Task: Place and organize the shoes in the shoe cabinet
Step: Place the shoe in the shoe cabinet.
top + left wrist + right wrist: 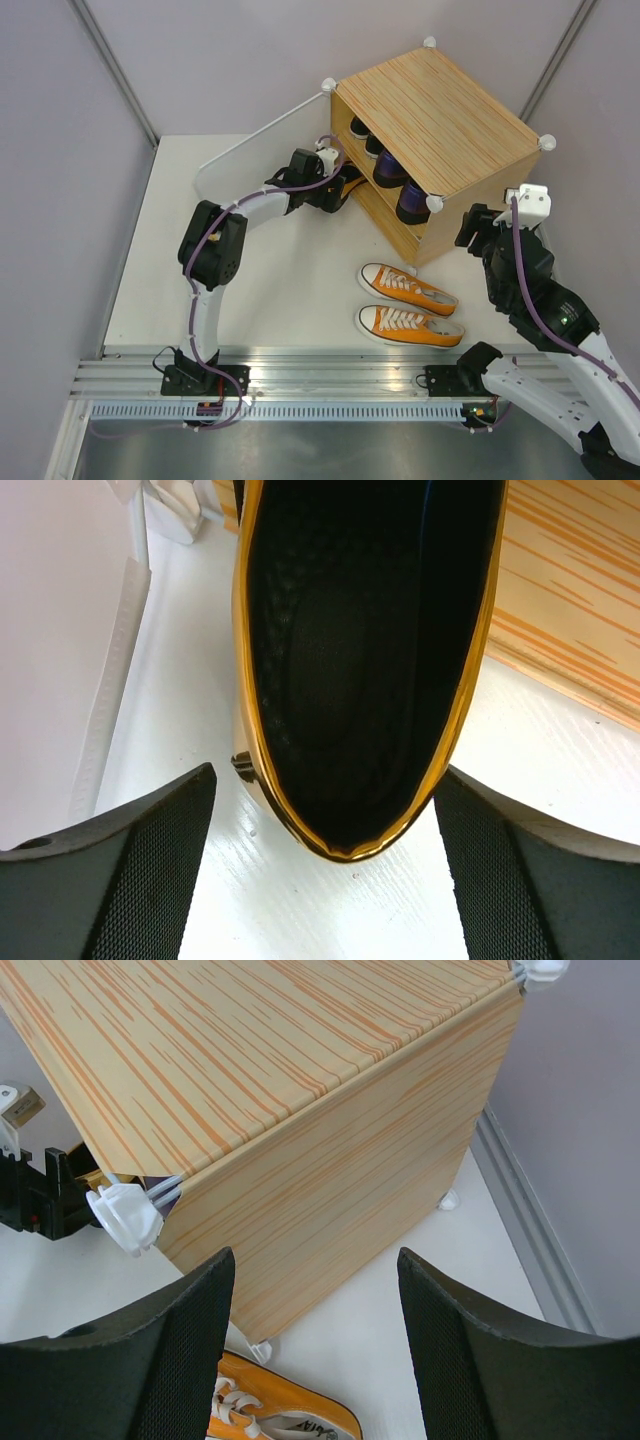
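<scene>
The shiny gold pump point(360, 680) lies right in front of my left gripper point(325, 772). In the left wrist view its dark heel opening fills the top centre of the frame and its rounded back end points down between my black fingers point(150, 870). It rests on a white surface, with striped wood just to its right and the white translucent panel door point(255, 140) along the left edge. My left fingers are spread wide, one on each side of the heel, and grip nothing. A sliver of white shows between the left finger and the shoe; on the right side I cannot tell whether finger and shoe touch. From above, this gripper reaches to the mouth of the lower compartment of the light striped-grain wooden shoe cabinet point(440, 110), in the upper centre of the frame. On the shelf above it sit the black canvas sneakers point(362, 130) and, nearer the front corner, the glossy dark purple loafers point(390, 172). The orange sneakers with white soles point(408, 288) lie side by side on the white table point(280, 290), below the cabinet in the frame. My right gripper point(480, 225) hangs just beside the cabinet's closed side at centre right, fingers parted and empty.
</scene>
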You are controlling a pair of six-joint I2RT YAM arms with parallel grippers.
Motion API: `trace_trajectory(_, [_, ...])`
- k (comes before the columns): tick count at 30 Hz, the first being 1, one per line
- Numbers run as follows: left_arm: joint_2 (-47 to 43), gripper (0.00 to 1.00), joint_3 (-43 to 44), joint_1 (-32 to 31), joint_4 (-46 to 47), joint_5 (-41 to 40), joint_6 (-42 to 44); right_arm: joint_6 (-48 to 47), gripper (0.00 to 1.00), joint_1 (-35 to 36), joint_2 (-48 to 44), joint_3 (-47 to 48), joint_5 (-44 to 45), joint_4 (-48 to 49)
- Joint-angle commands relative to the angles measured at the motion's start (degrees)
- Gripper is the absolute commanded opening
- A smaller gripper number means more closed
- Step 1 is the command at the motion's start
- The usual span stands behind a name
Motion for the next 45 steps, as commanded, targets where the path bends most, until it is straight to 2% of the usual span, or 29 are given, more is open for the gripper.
trace_trajectory(1, [-0.5,0.91,0.6,0.0,3.2,0.3,1.8,-1.2,0.71,0.7,-0.4,0.5,1.9,1.6])
trace_trajectory(5, [1.4,0.84,2.4,0.0,2.9,1.3,1.8,-1.4,0.71,1.0,-0.4,0.7,2.5,1.7])
trace_trajectory(9, [2.9,0.68,3.8,0.0,2.6,2.6,1.5,-1.6,0.71,1.3,-0.3,0.6,3.0,1.8])
trace_trajectory(11, [3.4,0.64,4.5,0.0,2.5,3.7,1.2,-1.8,0.71,1.4,-0.2,0.6,3.2,1.9])
trace_trajectory(15, [3.7,0.38,5.1,0.0,2.2,4.4,0.5,-1.9,0.71,1.5,-0.1,0.6,3.5,1.8])
trace_trajectory(19, [1.0,0.31,4.3,0.0,2.0,1.8,0.4,-1.9,0.71,1.8,-0.1,0.5,3.8,2.0])
trace_trajectory(25, [-3.2,0.13,4.1,-0.1,3.6,-1.5,-0.6,-1.9,0.71,2.2,0.0,0.3,4.1,2.4])
trace_trajectory(31, [-5.6,0.08,5.3,-0.1,4.9,-2.6,-2.8,-1.8,0.71,2.4,-0.1,0.0,4.4,2.5])
trace_trajectory(45, [-1.7,0.11,9.1,-0.1,9.5,1.5,-10.6,-2.2,0.71,3.3,-0.1,-0.1,5.4,2.8])
